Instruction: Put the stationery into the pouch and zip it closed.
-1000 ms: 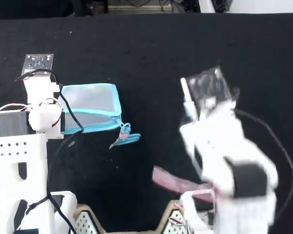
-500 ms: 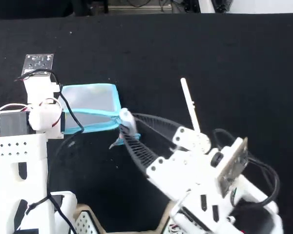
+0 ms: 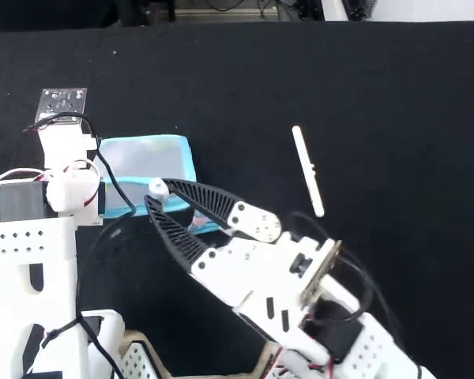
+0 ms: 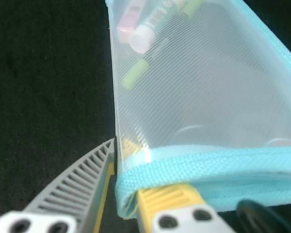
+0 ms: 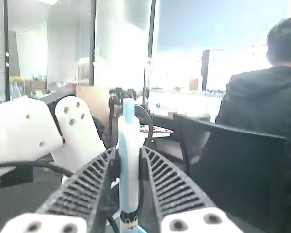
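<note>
While your left gripper [image 4: 120,160] pins the pouch's [image 3: 146,162] edge, tip the right gripper's [image 3: 152,194] clamped pen [image 5: 128,160] into its mouth.

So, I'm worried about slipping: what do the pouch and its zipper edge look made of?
The pouch looks like thin translucent plastic, faintly glossy: finely ribbed, with the stationery showing through. Its zipper edge seems woven teal fabric tape, matte, with a visible weave.

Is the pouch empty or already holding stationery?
Holding some: a pink-capped stick and a yellow-green stick show through the translucent turquoise-trimmed pouch.
</note>
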You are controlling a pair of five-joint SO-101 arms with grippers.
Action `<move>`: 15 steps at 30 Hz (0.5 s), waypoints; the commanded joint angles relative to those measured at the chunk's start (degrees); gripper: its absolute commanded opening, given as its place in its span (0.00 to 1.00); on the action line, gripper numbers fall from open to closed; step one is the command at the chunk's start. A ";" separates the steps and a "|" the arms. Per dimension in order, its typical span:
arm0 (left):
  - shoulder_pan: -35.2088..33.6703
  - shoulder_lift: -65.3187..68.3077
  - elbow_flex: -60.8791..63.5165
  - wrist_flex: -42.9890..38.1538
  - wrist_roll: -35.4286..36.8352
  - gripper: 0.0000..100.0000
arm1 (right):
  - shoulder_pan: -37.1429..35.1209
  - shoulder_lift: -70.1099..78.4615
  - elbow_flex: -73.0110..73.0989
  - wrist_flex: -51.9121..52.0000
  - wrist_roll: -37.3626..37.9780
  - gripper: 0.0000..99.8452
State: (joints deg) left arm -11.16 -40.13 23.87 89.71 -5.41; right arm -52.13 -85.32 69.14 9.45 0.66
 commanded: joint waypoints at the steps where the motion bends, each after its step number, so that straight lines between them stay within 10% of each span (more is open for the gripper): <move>1: -0.31 0.44 0.57 0.44 0.53 0.03 | -0.18 -0.75 3.38 -8.09 -0.35 0.01; 15: -0.22 0.44 0.66 0.44 0.53 0.03 | 0.00 -0.40 6.73 -14.95 -0.26 0.01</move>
State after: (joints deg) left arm -11.16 -40.13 23.87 89.71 -5.41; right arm -52.13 -85.49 77.05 -4.00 0.66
